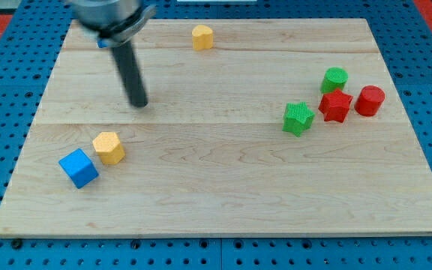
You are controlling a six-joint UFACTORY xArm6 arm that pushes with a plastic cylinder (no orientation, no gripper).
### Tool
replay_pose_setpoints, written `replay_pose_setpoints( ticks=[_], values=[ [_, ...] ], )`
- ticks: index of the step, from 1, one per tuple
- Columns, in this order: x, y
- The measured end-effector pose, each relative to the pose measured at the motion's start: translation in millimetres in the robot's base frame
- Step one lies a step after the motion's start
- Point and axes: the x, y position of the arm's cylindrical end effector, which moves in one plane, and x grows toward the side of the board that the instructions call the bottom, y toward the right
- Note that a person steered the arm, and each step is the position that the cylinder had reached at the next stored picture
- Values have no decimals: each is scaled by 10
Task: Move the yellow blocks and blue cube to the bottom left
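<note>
Blue cube beside yellow block, my tip above, apart

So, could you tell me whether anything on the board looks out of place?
One yellow block sits alone near the view's top edge, far from the yellow block and blue cube at lower left. My tip touches nothing.

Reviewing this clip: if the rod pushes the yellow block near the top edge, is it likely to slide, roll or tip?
The yellow block looks squat and flat-faced, so it probably slides rather than rolls. It seems low, so tipping is unlikely. An off-centre push may spin it on the smooth wooden board. My tip is well away, below and to the view's left.
</note>
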Motion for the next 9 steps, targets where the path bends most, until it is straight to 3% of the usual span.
replay_pose_setpoints(
  ticks=[1,2,3,5,7,8,9],
  values=[
    [-603,1144],
    [-1494,2065],
    [-1739,1620],
    [-364,-325],
    [-1147,-288],
    [-565,-1020],
    [161,-1057]
  ],
)
